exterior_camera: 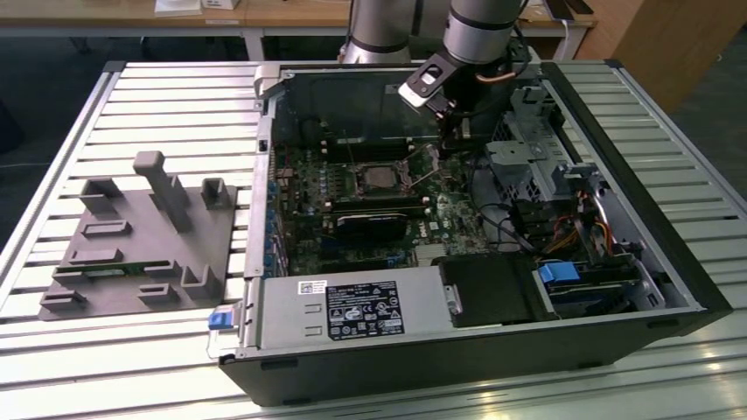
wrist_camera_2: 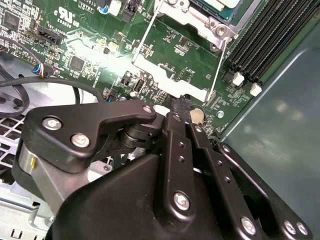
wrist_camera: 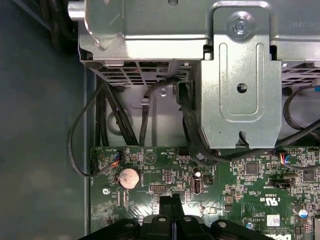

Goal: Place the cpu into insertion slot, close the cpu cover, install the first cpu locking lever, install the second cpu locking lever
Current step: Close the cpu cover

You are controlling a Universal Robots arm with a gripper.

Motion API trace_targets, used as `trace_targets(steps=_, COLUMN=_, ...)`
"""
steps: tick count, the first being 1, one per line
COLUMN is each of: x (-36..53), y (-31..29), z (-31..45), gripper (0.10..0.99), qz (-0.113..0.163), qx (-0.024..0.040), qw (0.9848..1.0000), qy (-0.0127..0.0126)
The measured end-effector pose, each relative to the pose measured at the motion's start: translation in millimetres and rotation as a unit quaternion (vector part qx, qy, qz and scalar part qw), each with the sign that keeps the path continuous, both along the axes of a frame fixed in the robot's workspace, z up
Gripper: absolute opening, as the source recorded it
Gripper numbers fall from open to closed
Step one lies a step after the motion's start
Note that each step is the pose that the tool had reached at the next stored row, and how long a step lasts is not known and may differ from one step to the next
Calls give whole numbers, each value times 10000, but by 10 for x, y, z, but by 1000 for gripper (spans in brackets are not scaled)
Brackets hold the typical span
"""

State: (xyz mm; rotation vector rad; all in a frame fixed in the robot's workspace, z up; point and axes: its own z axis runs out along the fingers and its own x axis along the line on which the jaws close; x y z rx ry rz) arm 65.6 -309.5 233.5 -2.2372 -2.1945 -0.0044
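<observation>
Second wrist view: the gripper (wrist_camera_2: 180, 103) is holding its fingers drawn together, pinching nothing; beyond them is the cpu cover (wrist_camera_2: 167, 76), which is lying swung open off the insertion slot (wrist_camera_2: 192, 17). The cpu (wrist_camera_2: 219, 4) is sitting inside that slot. Exterior view: the arm is reaching into the open computer case (exterior_camera: 467, 359).
</observation>
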Motion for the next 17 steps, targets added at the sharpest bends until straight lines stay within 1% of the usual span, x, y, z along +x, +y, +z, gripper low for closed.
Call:
trace_targets(steps=13, x=-106, y=0, z=0, gripper=106, qz=0, qx=1, qw=10000, qy=0)
trace_targets(steps=17, x=-127, y=0, z=0, gripper=106, qz=0, qx=0, qw=10000, qy=0)
